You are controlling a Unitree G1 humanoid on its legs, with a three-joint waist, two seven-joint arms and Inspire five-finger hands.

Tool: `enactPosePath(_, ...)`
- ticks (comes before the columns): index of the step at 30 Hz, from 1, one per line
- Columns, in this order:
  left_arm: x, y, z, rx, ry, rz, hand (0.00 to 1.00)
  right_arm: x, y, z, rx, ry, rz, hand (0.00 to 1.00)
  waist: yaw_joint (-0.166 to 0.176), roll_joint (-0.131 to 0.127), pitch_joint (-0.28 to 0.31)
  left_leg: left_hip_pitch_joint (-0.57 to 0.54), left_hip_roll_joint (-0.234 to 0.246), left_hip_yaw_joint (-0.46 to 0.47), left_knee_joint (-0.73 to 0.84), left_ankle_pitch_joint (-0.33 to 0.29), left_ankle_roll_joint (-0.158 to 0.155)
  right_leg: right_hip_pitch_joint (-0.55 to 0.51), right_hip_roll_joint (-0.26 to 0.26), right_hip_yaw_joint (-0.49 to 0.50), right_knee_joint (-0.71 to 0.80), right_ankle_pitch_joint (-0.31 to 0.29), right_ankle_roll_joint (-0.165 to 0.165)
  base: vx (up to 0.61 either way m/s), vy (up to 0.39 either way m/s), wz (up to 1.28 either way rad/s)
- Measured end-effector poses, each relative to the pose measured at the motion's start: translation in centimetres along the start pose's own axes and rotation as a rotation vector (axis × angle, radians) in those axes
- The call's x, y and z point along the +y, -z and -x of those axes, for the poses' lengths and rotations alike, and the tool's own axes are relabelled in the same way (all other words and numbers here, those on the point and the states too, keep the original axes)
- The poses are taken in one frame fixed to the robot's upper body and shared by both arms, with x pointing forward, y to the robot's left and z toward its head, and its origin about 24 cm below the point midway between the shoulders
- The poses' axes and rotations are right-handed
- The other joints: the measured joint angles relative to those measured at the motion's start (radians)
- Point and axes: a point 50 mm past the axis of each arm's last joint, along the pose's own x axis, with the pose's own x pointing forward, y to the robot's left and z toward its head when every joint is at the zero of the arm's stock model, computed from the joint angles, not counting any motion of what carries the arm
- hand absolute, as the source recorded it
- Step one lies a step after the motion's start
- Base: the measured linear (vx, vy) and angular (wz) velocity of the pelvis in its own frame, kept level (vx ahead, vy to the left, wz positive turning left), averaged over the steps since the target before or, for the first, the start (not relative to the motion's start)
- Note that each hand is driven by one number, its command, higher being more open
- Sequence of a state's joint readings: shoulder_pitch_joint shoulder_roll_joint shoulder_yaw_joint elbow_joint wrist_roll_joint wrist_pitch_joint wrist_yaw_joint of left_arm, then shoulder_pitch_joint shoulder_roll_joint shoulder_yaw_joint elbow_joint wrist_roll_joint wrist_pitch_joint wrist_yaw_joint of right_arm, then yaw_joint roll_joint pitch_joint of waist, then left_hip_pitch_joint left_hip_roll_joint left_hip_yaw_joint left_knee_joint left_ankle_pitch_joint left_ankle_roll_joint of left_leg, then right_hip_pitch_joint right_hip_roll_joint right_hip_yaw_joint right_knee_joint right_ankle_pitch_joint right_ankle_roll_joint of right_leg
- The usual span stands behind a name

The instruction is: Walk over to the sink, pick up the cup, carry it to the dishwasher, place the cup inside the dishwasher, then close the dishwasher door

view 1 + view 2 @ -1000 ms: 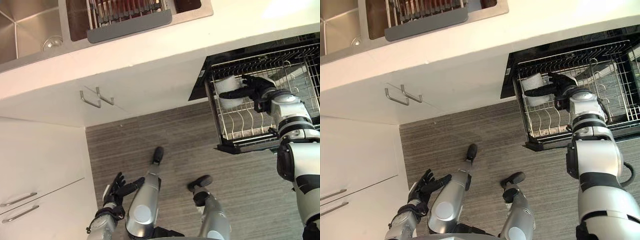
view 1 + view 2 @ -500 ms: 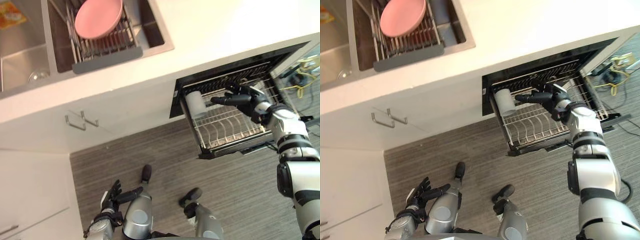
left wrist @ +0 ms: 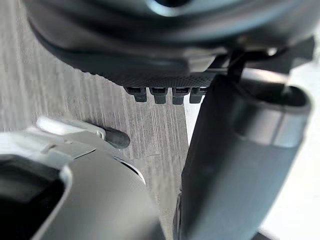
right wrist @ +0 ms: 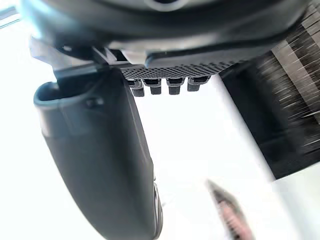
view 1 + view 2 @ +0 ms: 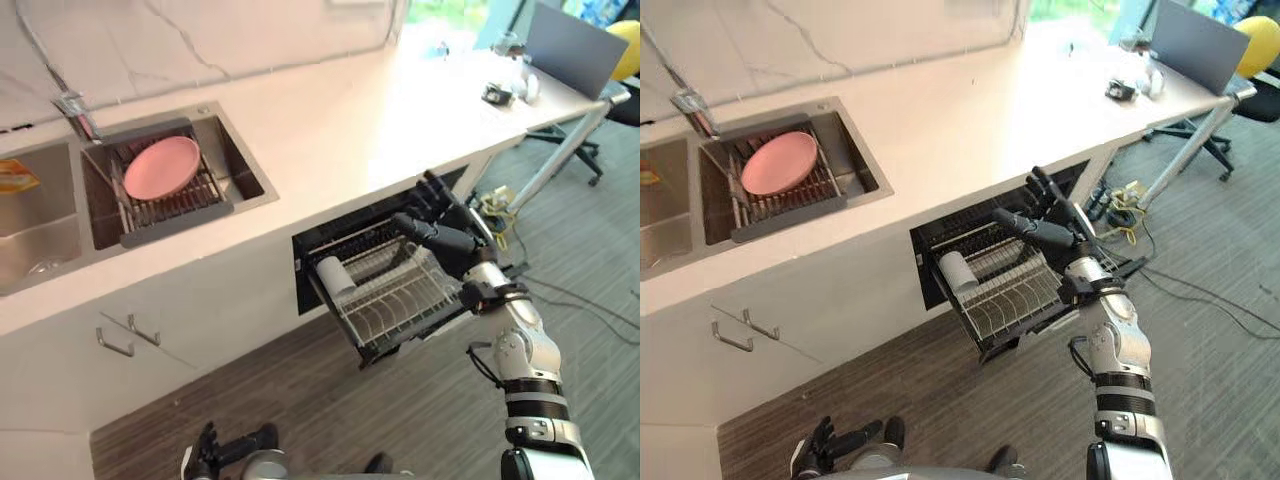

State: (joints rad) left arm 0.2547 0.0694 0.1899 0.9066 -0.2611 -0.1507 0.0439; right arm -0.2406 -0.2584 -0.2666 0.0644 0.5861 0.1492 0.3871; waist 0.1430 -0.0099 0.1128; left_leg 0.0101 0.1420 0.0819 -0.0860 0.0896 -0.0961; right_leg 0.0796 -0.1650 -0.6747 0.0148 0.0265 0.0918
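Note:
The white cup (image 5: 335, 275) lies on its side at the left end of the dishwasher's wire rack (image 5: 400, 300), which stands pulled out of the black opening under the counter. My right hand (image 5: 440, 228) hovers above the rack's right part, fingers straight and spread, well apart from the cup and holding nothing. In the right wrist view its thumb (image 4: 105, 160) and fingers stick out straight. My left hand (image 5: 835, 445) hangs low by my side over the floor, relaxed and empty.
A pink plate (image 5: 160, 165) rests in a drainer in the sink (image 5: 240, 170) at the left of the white counter (image 5: 370, 110). Cupboard handles (image 5: 125, 335) stick out below the sink. A laptop (image 5: 575, 45), a desk leg and floor cables (image 5: 495, 215) are on the right.
My right hand has let go of the cup, left it in the rack, and pulled back to the right and up. The camera has swung up, shifting the whole picture.

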Motion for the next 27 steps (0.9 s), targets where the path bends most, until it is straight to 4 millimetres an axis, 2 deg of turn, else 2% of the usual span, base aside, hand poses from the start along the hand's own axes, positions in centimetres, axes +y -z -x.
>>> enactPosePath(1,0.1,0.3,0.1,0.006,-0.006,0.011,1.00,-0.1,-0.4,0.4,-0.025,0.009,0.002,1.00,0.000,0.002,-0.005,-0.002,-0.006,-0.001,0.001,0.003,0.004,0.010,-0.007,-0.021,0.004,-0.006,0.004,0.06,0.027,1.10)
enactPosePath(3,0.3,0.7,0.3,0.014,-0.021,0.033,1.00,-0.9,-1.7,1.7,-0.113,0.065,0.004,1.00,-0.017,0.004,-0.010,-0.019,-0.035,0.065,0.026,-0.002,0.055,0.047,-0.044,-0.105,0.035,-0.031,0.024,0.05,0.104,1.21)
enactPosePath(5,0.7,1.7,0.8,0.032,-0.032,0.051,1.00,-2.2,-2.9,2.5,-0.187,0.135,0.016,1.00,-0.020,0.009,-0.018,-0.035,-0.071,0.061,0.053,-0.005,0.062,0.059,-0.097,-0.151,0.107,-0.065,0.048,0.06,0.184,0.89)
enactPosePath(6,1.0,2.9,1.3,0.059,-0.041,0.055,1.00,-2.5,-3.3,2.8,-0.218,0.152,0.028,1.00,-0.017,0.013,-0.021,-0.014,-0.099,0.052,0.018,-0.005,0.081,0.057,-0.140,-0.150,0.161,-0.092,0.064,0.05,0.131,0.35)
enactPosePath(8,1.5,3.9,1.8,0.090,-0.056,0.055,1.00,-2.5,-3.3,3.0,-0.229,0.142,0.035,1.00,-0.019,0.013,-0.022,0.010,-0.126,0.059,-0.007,-0.005,0.094,0.057,-0.186,-0.145,0.208,-0.109,0.078,0.06,0.151,0.19)
enactPosePath(9,1.8,4.5,2.1,0.111,-0.064,0.055,1.00,-2.6,-3.2,3.3,-0.224,0.138,0.053,1.00,-0.021,0.011,-0.021,0.026,-0.154,0.055,-0.007,-0.017,0.106,0.055,-0.238,-0.128,0.265,-0.122,0.086,0.07,0.136,0.18)
enactPosePath(10,1.8,4.6,2.0,0.117,-0.064,0.051,1.00,-2.8,-3.1,3.7,-0.221,0.148,0.061,1.00,-0.023,0.009,-0.021,0.030,-0.166,0.046,-0.007,-0.020,0.110,0.054,-0.258,-0.119,0.296,-0.122,0.086,0.11,0.173,0.42)
enactPosePath(11,1.8,4.7,2.0,0.124,-0.057,0.024,1.00,-3.2,-2.9,4.4,-0.209,0.175,0.077,1.00,-0.035,0.006,-0.025,0.038,-0.190,0.019,-0.007,-0.026,0.118,0.036,-0.309,-0.075,0.393,-0.122,0.085,0.09,0.126,0.64)
enactPosePath(12,2.0,4.6,2.0,0.123,-0.055,0.008,1.00,-3.5,-2.7,4.9,-0.199,0.194,0.082,1.00,-0.049,0.002,-0.025,0.046,-0.210,-0.007,-0.007,-0.027,0.125,0.012,-0.350,-0.023,0.484,-0.113,0.060,0.11,0.149,0.74)
enactPosePath(13,2.1,4.5,1.9,0.121,-0.054,-0.004,1.00,-3.7,-2.6,5.3,-0.193,0.207,0.085,1.00,-0.056,-0.001,-0.026,0.048,-0.220,-0.025,-0.007,-0.028,0.130,-0.013,-0.370,0.022,0.548,-0.102,0.008,0.11,0.088,0.89)
enactPosePath(14,2.4,4.2,1.8,0.115,-0.047,-0.032,1.00,-4.2,-2.3,6.2,-0.177,0.239,0.092,1.00,-0.074,-0.004,-0.028,0.054,-0.235,-0.069,-0.005,-0.029,0.139,-0.070,-0.378,0.146,0.656,-0.053,-0.119,0.18,0.077,1.10)
enactPosePath(15,2.4,3.9,1.7,0.112,-0.037,-0.063,1.00,-4.5,-1.8,7.1,-0.157,0.273,0.094,1.00,-0.099,-0.002,-0.033,0.060,-0.227,-0.127,-0.001,-0.028,0.150,-0.125,-0.319,0.315,0.721,-0.047,-0.129,0.15,0.054,1.18)
enactPosePath(16,2.6,3.6,1.5,0.107,-0.039,-0.074,1.00,-4.5,-1.5,7.5,-0.149,0.287,0.089,1.00,-0.112,-0.002,-0.036,0.057,-0.221,-0.158,0.001,-0.027,0.153,-0.139,-0.261,0.388,0.733,-0.110,-0.076,0.17,-0.027,1.37)
enactPosePath(17,2.8,3.3,1.3,0.110,-0.041,-0.081,1.00,-4.3,-1.1,8.3,-0.140,0.315,0.089,1.00,-0.135,-0.011,-0.036,0.044,-0.210,-0.216,0.001,-0.023,0.157,-0.159,-0.139,0.483,0.712,-0.209,-0.031,0.12,-0.074,1.29)
enactPosePath(18,2.5,3.2,1.1,0.123,-0.036,-0.080,1.00,-4.0,-1.3,8.9,-0.146,0.333,0.099,1.00,-0.144,-0.018,-0.039,0.041,-0.205,-0.245,0.000,-0.019,0.160,-0.170,-0.052,0.518,0.638,-0.267,-0.012,0.14,-0.094,1.09)
enactPosePath(20,2.5,3.4,1.0,0.146,-0.035,-0.087,1.00,-3.8,-1.7,8.9,-0.164,0.331,0.111,1.00,-0.147,-0.021,-0.042,0.050,-0.204,-0.268,0.001,-0.013,0.144,-0.171,0.025,0.526,0.478,-0.290,-0.017,0.12,-0.120,0.55)
enactPosePath(21,2.4,3.2,0.9,0.140,-0.029,-0.101,1.00,-3.6,-2.1,8.8,-0.189,0.324,0.124,1.00,-0.154,-0.024,-0.043,0.049,-0.208,-0.275,0.003,-0.015,0.138,-0.164,0.060,0.548,0.338,-0.260,-0.027,0.11,-0.147,0.45)
enactPosePath(22,2.3,3.2,0.9,0.138,-0.027,-0.103,1.00,-3.6,-2.3,8.7,-0.198,0.320,0.130,1.00,-0.159,-0.028,-0.041,0.050,-0.213,-0.274,0.003,-0.018,0.132,-0.154,0.067,0.553,0.284,-0.200,-0.065,0.11,-0.120,0.36)
enactPosePath(23,2.2,3.3,0.9,0.145,-0.019,-0.107,1.00,-3.8,-2.4,8.8,-0.198,0.324,0.137,1.00,-0.160,-0.015,-0.045,0.056,-0.193,-0.240,0.003,-0.028,0.115,-0.119,0.085,0.539,0.231,-0.173,-0.060,0.12,-0.057,0.11)
enactPosePath(24,2.2,3.3,0.9,0.144,-0.012,-0.111,1.00,-3.8,-2.5,8.7,-0.203,0.324,0.135,1.00,-0.159,-0.014,-0.044,0.065,-0.178,-0.174,0.003,-0.039,0.108,-0.094,0.101,0.539,0.202,-0.166,-0.067,0.11,-0.037,0.00)
enactPosePath(27,2.3,3.2,0.9,0.134,-0.006,-0.113,1.00,-3.8,-2.6,8.8,-0.226,0.320,0.119,1.00,-0.162,-0.021,-0.041,0.098,-0.162,-0.148,0.001,-0.057,0.098,-0.051,0.119,0.549,0.181,-0.166,-0.067,0.07,-0.044,-0.15)
